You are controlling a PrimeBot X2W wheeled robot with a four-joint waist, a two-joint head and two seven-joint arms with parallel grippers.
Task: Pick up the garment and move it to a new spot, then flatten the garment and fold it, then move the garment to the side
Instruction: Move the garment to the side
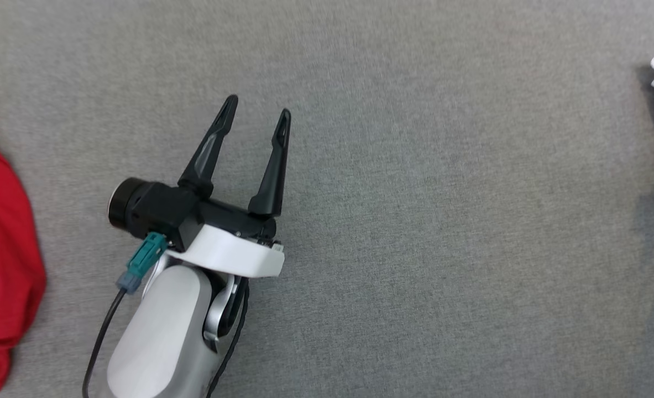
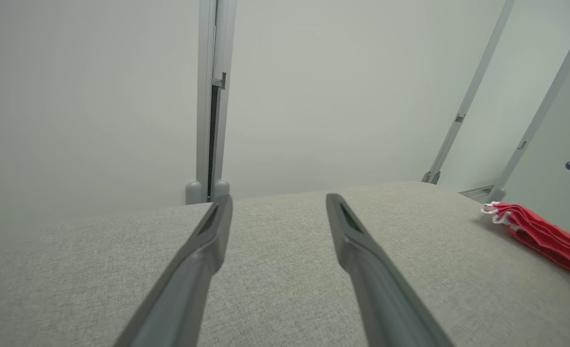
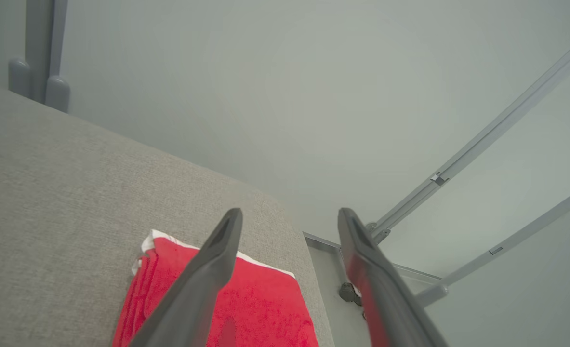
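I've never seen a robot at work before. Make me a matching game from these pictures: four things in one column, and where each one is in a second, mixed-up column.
Things
1. folded red garment
2. loose red cloth
3. left arm
4. upright metal post

Places
A. at the head view's left edge
B. rising beyond the far edge of the grey surface
C. lying under the right arm's open jaws, near the surface's corner
D. over bare grey fabric, jaws apart and holding nothing

Pairs: 1-C, 2-A, 3-D, 4-B
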